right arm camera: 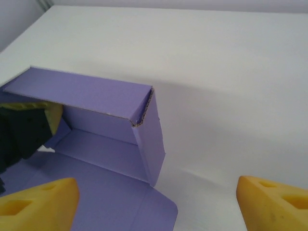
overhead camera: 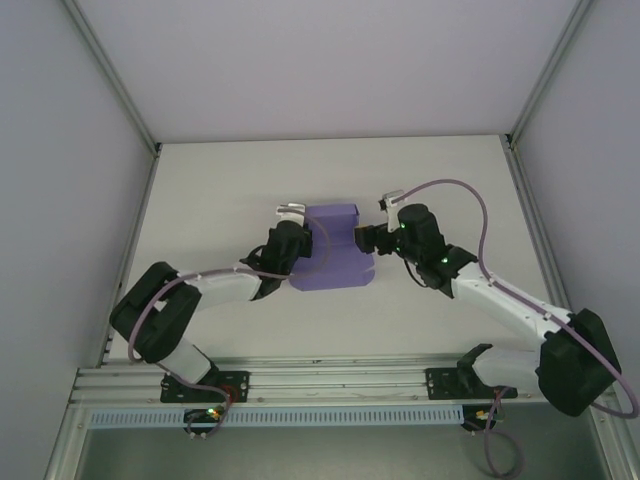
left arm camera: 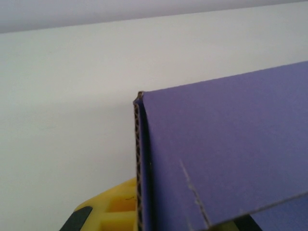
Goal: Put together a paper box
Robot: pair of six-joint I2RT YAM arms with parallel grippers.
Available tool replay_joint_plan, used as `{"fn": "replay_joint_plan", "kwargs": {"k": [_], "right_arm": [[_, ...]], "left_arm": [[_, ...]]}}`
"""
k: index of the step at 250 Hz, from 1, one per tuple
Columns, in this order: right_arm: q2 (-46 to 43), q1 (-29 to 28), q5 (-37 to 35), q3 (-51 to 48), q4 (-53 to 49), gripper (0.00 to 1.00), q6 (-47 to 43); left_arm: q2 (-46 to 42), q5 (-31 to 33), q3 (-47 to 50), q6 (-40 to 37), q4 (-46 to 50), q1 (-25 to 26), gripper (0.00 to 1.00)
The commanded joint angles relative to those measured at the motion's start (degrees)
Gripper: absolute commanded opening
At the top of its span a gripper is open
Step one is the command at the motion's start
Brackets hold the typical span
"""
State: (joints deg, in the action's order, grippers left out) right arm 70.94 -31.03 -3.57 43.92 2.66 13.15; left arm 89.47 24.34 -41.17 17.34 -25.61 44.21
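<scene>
My left tool [overhead camera: 293, 213] pinches the paper box's [overhead camera: 335, 250] raised wall [right arm camera: 86, 94]; my wide-open, empty right tool [right arm camera: 156, 199] should, I judge, square up the side panel [right arm camera: 150, 144] next.

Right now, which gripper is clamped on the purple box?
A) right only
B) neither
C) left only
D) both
C: the left gripper is shut on a card edge of the paper box, which runs down between its fingers in the left wrist view. The right gripper is open at the box's other side, with its yellow fingers spread wide apart.
</scene>
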Motion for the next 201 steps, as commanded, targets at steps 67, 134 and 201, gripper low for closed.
{"fn": "replay_joint_plan", "kwargs": {"k": [67,134,201], "right_arm": [[15.58,-2.80,-6.01,9.00,6.24,0.54,2.08],[22.44,-3.86,-9.37,15.13,0.50,0.43,5.07],[24.64,-4.74,-11.96,16.43,-2.68,0.24,7.02]], "left_arm": [[-4.18,2.32,-3.98,7.48,13.08,0.68,0.00],[-4.44,3.10,-6.00,9.21,16.34,0.64,0.00],[-4.77,2.17,-6.78,9.74,16.34,0.58,0.00]]}}
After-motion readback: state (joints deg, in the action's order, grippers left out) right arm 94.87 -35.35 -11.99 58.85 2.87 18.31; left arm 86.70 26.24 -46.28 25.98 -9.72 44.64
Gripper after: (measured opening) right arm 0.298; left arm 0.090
